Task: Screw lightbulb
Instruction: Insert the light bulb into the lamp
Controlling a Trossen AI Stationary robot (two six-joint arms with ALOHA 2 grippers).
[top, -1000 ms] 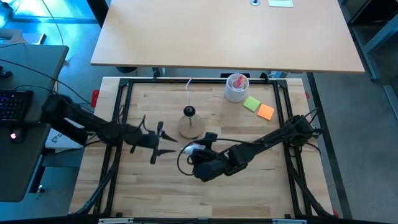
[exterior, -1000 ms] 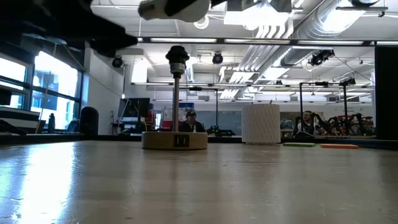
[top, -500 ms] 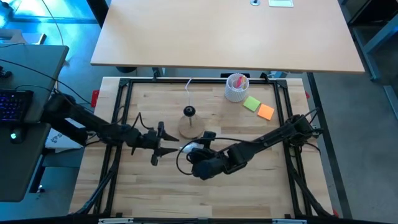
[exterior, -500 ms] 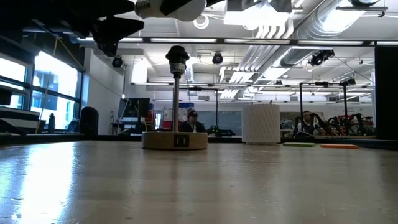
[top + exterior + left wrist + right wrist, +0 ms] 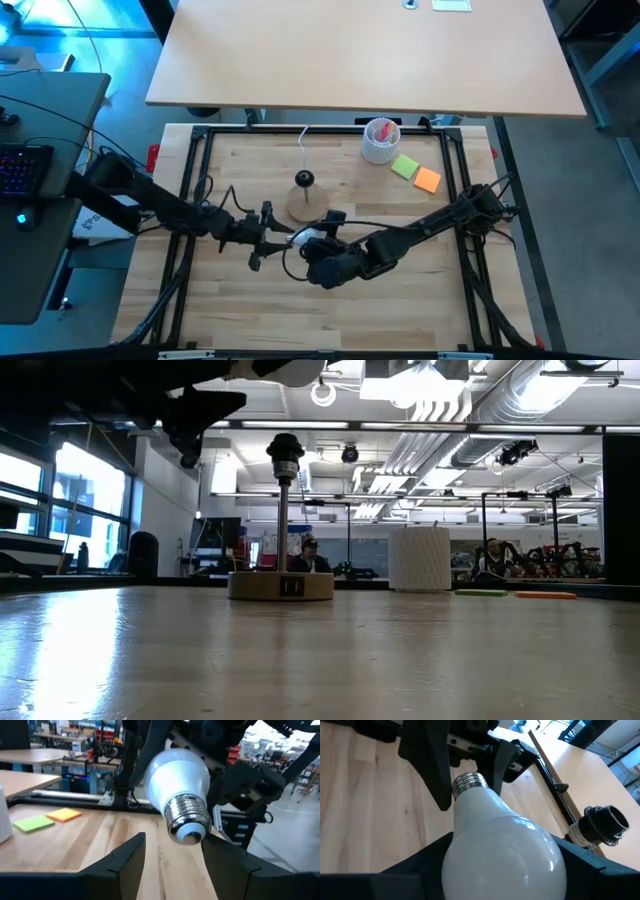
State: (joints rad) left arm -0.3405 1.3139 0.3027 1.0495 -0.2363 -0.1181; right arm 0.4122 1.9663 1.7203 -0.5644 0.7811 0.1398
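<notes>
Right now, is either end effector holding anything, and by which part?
The right end effector holds the lightbulb by its glass globe. The left end effector stands open around the screw base, not gripping.

My right gripper is above the middle of the light wooden slatted table, clasping the small white rounded lightbulb at its globe, with the screw base pointing to my left. My left gripper is just beside it on the left, its two fingers spread to either side of that base without touching. Behind both stands the round wooden disc stand with black socket. Farther back and to the right is the white perforated cup with pink contents, and to the right of it lie a green sticky pad and an orange sticky pad, side by side.
</notes>
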